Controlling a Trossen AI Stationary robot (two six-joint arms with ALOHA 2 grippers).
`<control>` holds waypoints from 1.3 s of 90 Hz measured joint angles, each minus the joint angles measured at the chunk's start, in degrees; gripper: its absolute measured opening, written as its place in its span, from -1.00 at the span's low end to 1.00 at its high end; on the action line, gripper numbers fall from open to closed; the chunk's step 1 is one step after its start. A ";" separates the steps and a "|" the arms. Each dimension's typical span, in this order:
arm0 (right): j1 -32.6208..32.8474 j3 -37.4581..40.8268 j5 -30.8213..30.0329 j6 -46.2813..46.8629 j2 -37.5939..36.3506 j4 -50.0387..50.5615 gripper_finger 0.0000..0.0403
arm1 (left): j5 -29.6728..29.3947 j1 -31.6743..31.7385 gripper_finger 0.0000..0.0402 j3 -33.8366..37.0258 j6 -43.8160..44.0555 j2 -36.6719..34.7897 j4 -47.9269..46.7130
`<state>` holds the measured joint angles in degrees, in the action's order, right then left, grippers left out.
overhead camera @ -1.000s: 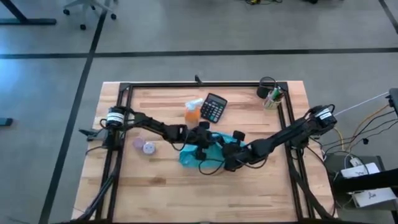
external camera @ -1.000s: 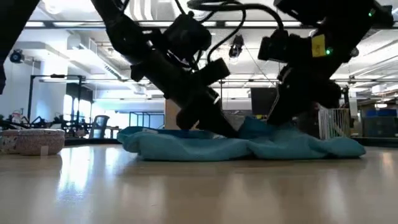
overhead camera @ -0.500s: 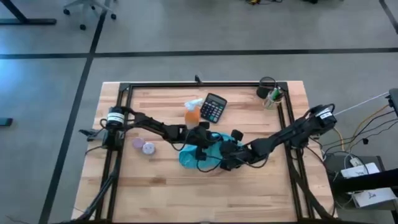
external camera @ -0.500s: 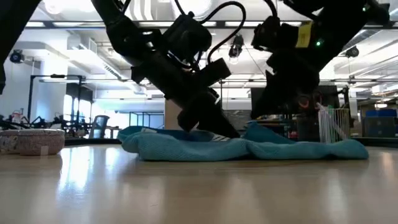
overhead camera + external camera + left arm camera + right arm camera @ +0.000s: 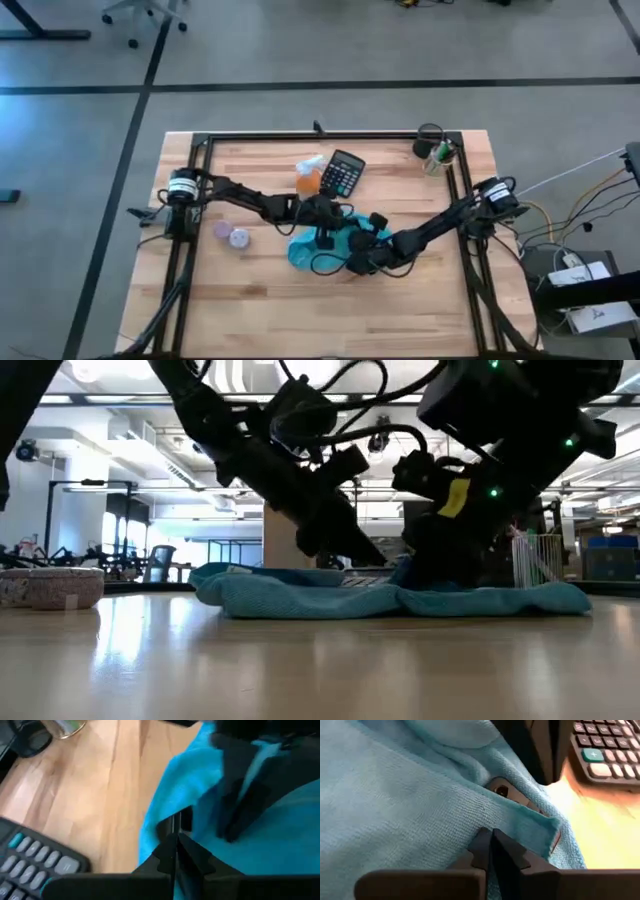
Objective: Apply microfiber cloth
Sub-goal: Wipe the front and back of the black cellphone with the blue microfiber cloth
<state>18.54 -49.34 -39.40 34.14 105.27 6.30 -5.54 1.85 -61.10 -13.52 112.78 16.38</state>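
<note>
I have both arms over the middle of the light wooden table (image 5: pixel 250 300), working at the soft turquoise-blue microfiber cloth (image 5: pixel 305 250), which lies rumpled there, just in front of the black calculator (image 5: pixel 343 173) and the orange object (image 5: pixel 309 184) beside it.

My left gripper (image 5: pixel 322 222) sits at the cloth's far edge. In its wrist view the two dark fingers (image 5: pixel 167 857) are pressed together with no gap and nothing visibly between them, tips over the blue fabric (image 5: pixel 190 785), with the calculator keys (image 5: pixel 35 865) off to one side.

My right gripper (image 5: pixel 362 255) rests low on the cloth's right part. Its wrist view shows the fingers (image 5: pixel 492 847) likewise closed tip to tip against the weave (image 5: pixel 395 805), not clearly pinching a fold. Just beyond them a hemmed edge of the cloth lies across a small dark and pale object (image 5: pixel 507 794) that I cannot identify.

From the low view, the cloth (image 5: pixel 330 598) lies in a flat, lumpy heap on the tabletop with both arms coming down onto it.

A round pink and white item (image 5: pixel 233 235) sits on the left of the table, and a silvery wire cup (image 5: pixel 433 150) of pens stands at the far right corner.
</note>
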 joint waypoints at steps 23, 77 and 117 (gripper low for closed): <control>3.18 0.65 -3.67 11.80 -0.24 5.05 -1.00 | 0.40 -0.52 -1.00 -0.11 2.63 3.88 0.83; 13.21 4.29 -13.66 14.17 -0.09 -7.27 -1.00 | 0.76 -0.62 -1.00 -0.04 2.67 3.81 -0.04; 10.19 8.61 -16.42 18.12 1.39 -9.00 -1.00 | 1.52 -0.64 -1.00 0.07 3.82 3.90 0.60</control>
<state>28.73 -40.73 -55.82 52.25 106.67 -2.70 -4.02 1.21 -61.04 -9.71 116.68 16.98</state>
